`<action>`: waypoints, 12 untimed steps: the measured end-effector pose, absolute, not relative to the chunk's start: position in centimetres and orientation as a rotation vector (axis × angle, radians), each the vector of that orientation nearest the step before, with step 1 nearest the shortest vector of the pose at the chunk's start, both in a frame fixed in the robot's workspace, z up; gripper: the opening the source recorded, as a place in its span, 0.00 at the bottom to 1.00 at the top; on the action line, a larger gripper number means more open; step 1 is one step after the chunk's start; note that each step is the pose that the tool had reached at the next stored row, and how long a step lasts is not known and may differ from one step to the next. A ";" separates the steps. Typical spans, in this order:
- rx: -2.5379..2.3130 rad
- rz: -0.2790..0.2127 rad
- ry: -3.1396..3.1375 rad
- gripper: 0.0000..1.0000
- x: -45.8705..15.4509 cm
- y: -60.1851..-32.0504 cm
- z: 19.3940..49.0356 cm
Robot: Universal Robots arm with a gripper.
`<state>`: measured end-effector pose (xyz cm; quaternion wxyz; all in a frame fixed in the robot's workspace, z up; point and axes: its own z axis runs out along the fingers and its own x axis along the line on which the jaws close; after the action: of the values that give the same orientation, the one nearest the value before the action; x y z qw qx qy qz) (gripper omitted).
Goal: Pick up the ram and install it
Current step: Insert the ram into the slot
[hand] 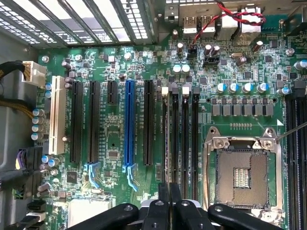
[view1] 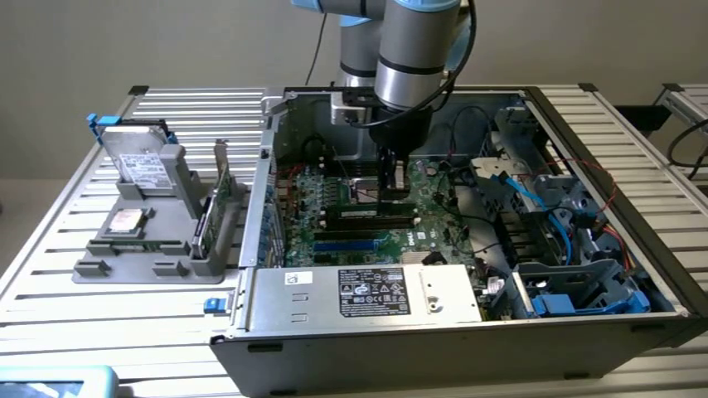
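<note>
The ram [view1: 370, 213], a long thin green stick with black chips, stands on edge in a black memory slot on the motherboard [view1: 332, 195] inside the open computer case. My gripper [view1: 390, 196] hangs straight above its middle, fingers shut together with nothing between them. I cannot tell whether the tips touch the stick. In the wrist view the shut gripper [hand: 169, 197] sits in line with one of the narrow memory slots, where the ram [hand: 169, 136] shows edge-on as a thin line.
A grey holder [view1: 144, 249] at the exterior view's left carries a silver hard drive [view1: 144, 162] and a green expansion card [view1: 215, 207]. The power supply [view1: 366, 292] fills the case's front. Cables and drive bays [view1: 553, 249] crowd the right. A CPU socket [hand: 242, 175] lies beside the slots.
</note>
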<state>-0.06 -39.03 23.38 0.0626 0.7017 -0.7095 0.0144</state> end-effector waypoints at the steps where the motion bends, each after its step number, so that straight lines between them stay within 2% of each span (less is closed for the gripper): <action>1: 2.121 0.044 -2.144 0.12 -0.1 -39.0 23.4; 12: 2.122 0.044 -2.144 0.12 -0.1 -39.2 23.2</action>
<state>-0.09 -39.15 23.16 0.0625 0.7020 -0.7093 0.0144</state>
